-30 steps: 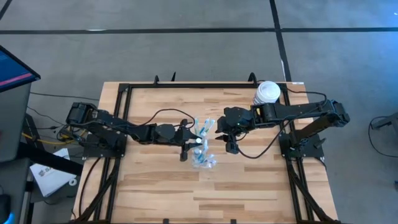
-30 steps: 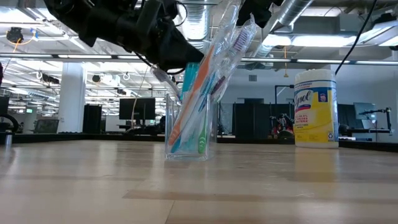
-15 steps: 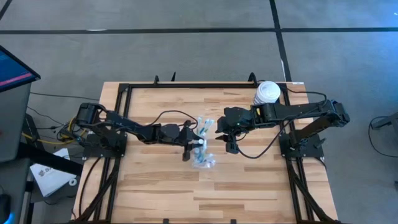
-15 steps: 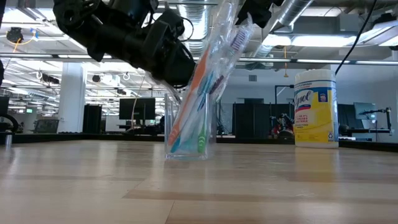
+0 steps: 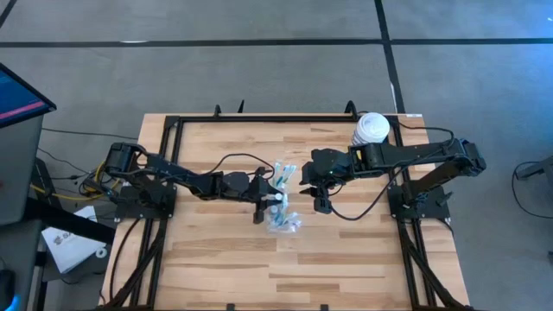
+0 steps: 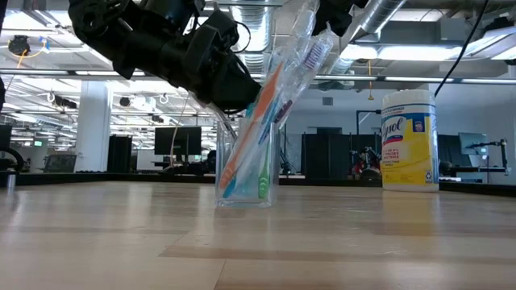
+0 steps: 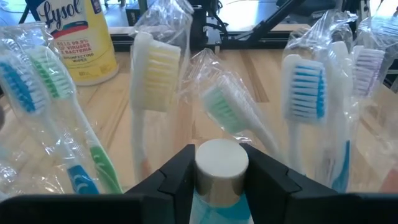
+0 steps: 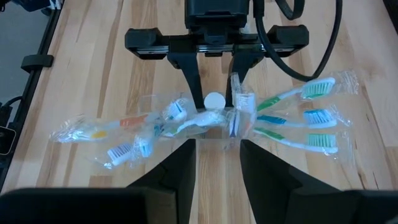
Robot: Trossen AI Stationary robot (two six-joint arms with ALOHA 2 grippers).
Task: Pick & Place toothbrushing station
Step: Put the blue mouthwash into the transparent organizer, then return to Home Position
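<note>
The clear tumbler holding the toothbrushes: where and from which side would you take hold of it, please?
Probably the bare lower wall of the tumbler, coming in level from the side. It stands upright on the table, and the wrapped toothbrushes fan out above its rim, so a reach from above would likely hit them.

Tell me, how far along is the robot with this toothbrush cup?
Mostly done, it seems: the wrapped toothbrushes already stand in the clear tumbler mid-table. In hand: the left gripper has the white-capped tube between its fingers, right at the tumbler. Left: releasing the tube and backing away. The right gripper hovers beside the tumbler, apparently empty.
</note>
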